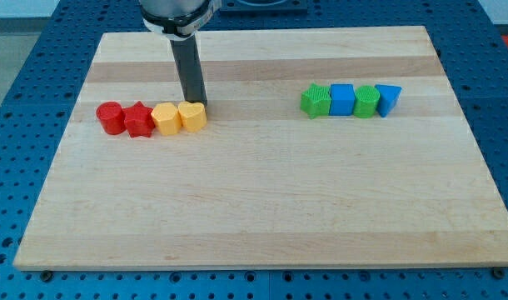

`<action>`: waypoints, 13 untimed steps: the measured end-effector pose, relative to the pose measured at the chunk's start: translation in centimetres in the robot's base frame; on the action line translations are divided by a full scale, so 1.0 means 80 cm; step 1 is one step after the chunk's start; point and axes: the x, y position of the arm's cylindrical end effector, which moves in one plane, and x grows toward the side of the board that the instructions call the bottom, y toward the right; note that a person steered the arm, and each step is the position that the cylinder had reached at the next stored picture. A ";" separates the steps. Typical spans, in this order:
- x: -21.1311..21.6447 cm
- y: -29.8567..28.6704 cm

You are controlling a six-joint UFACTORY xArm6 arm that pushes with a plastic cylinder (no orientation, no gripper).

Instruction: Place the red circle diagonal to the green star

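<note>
The red circle (111, 117) sits at the left end of a row at the view's left, touching a red star (139, 120). The green star (316, 101) is at the left end of a second row at the view's right. My tip (196, 102) stands just behind the yellow heart (192, 116), at the right end of the left row, far from the red circle and the green star.
A yellow hexagon (166, 119) lies between the red star and the yellow heart. In the right row, a blue cube (342, 99), a green circle (366, 102) and a blue triangle (388, 98) follow the green star. The wooden board (262, 208) carries all.
</note>
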 end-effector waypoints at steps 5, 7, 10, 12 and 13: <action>-0.011 -0.186; 0.043 -0.246; 0.079 -0.170; 0.031 -0.159; -0.001 -0.159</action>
